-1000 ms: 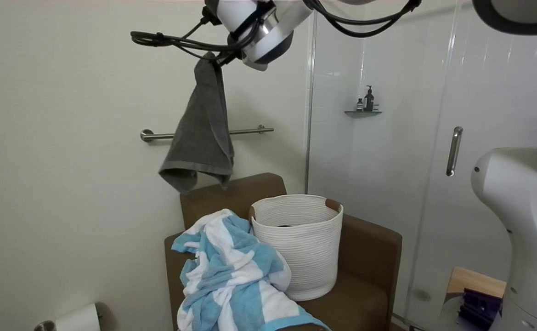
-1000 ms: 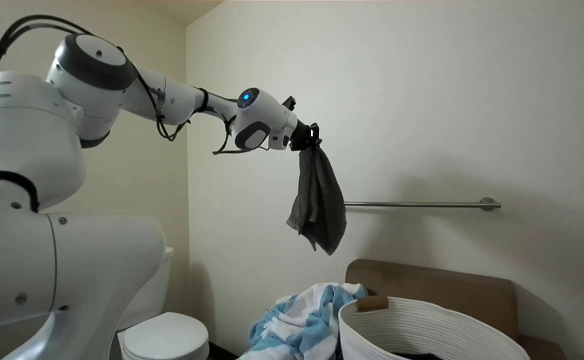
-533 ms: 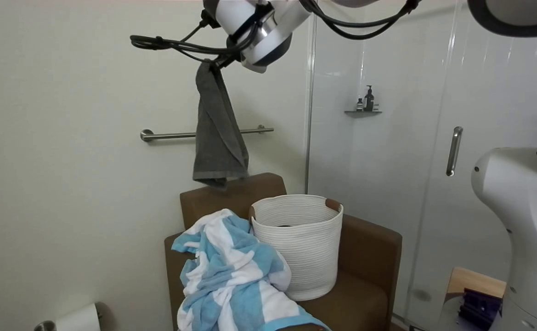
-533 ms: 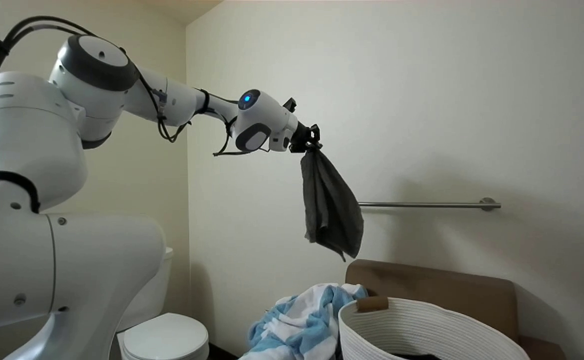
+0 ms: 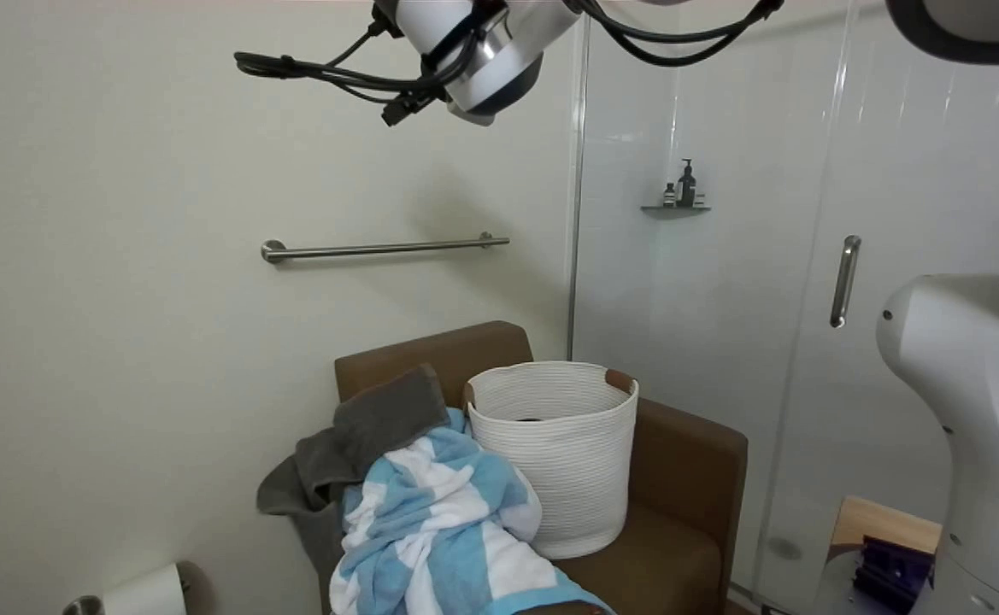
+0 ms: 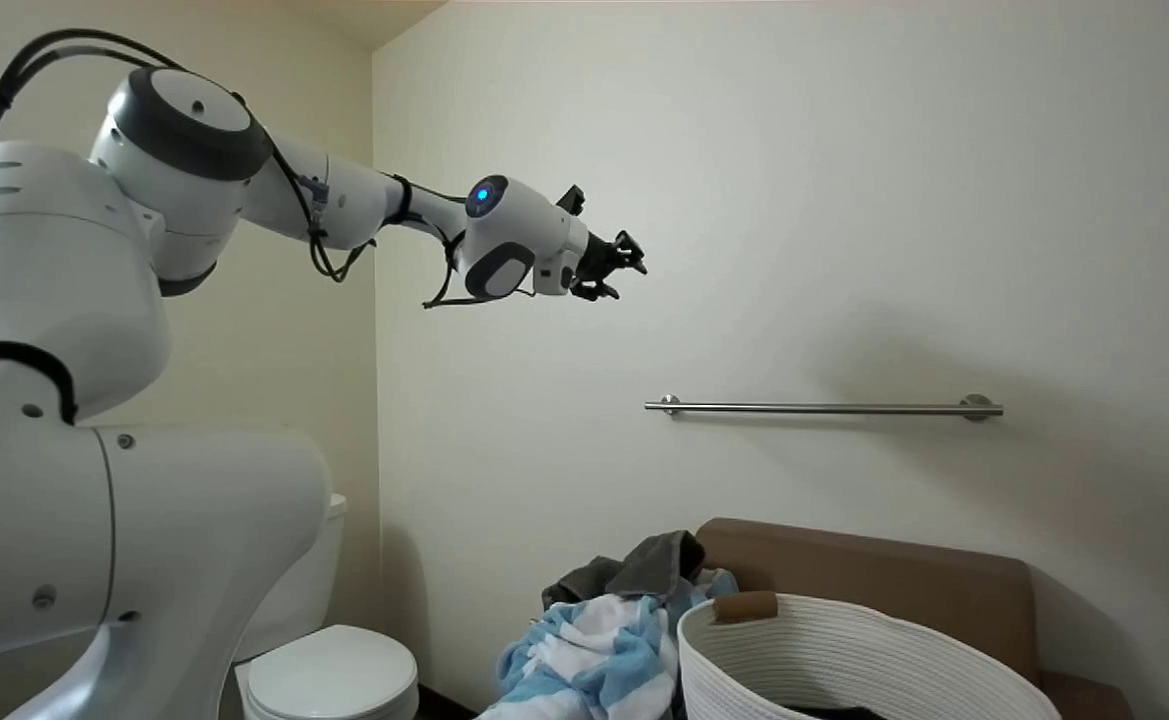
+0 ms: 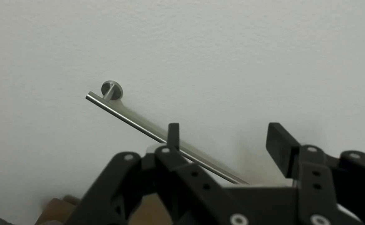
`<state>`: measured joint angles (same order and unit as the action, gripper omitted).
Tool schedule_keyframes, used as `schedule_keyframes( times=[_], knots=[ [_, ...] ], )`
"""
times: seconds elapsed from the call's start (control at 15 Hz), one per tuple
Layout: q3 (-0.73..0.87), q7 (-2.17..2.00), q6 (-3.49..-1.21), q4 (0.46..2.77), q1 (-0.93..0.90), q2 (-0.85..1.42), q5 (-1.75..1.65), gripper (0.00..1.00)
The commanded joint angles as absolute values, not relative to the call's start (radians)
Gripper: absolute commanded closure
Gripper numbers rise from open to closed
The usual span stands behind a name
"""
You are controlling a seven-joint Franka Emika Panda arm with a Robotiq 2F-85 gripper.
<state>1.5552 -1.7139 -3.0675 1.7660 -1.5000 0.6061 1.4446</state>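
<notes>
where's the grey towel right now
In both exterior views, the grey towel lies draped over the blue-and-white striped towel, to the picture's left of the white basket.

White toilet (image 6: 332, 672) — dark bottles (image 5: 686, 186) on a shelf (image 5: 675, 211).

Near the white basket (image 5: 559, 491): a blue-and-white striped towel (image 5: 439, 512), a dark grey cloth (image 5: 384, 418); higher than it, a black pincer (image 6: 631, 281).
</notes>
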Motion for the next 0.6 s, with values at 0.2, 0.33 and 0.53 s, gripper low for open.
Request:
schedule_keyframes(
  times=[0.2, 0.33, 0.53],
  knots=[
    [1.618, -1.702, -2.947, 1.908, -1.631, 0.558, 1.391, 0.00],
    [1.604, -1.648, -2.899, 1.981, -1.666, 0.535, 1.419, 0.00],
    [1.542, -1.612, -2.943, 2.130, -1.723, 0.404, 1.326, 0.00]
  ],
)
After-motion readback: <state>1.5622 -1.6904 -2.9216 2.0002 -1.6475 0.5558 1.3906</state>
